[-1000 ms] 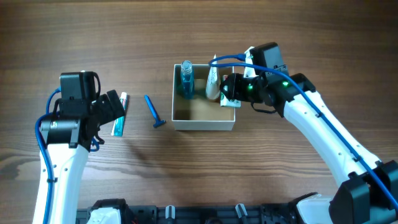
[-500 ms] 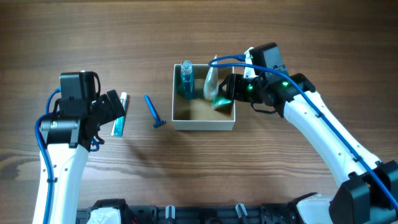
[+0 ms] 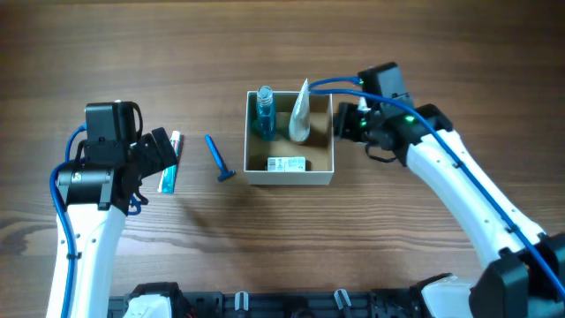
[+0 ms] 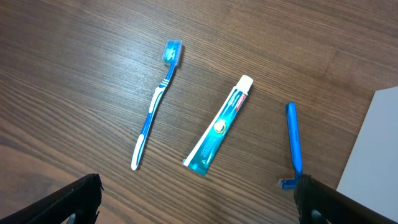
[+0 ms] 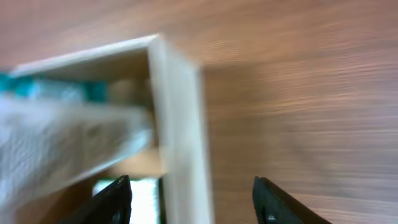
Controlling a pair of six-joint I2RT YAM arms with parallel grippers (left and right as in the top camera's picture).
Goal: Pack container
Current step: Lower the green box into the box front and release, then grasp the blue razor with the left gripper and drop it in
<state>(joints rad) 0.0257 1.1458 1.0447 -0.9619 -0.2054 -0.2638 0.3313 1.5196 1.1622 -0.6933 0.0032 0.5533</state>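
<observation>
Right gripper [image 5: 193,200] wide apart, empty, right wall of container [image 5: 177,124] showing between its fingers; past the wall inside: white tube [image 3: 300,110], small box [image 3: 287,163] lying flat, blue bottle [image 3: 264,110]. Left gripper [image 4: 196,202] wide, empty, over desk [image 4: 74,74]; toothpaste [image 4: 219,127], toothbrush [image 4: 155,106], razor [image 4: 293,146] ahead.

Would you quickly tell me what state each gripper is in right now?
Left gripper: open, holding nothing.
Right gripper: open, holding nothing.
</observation>
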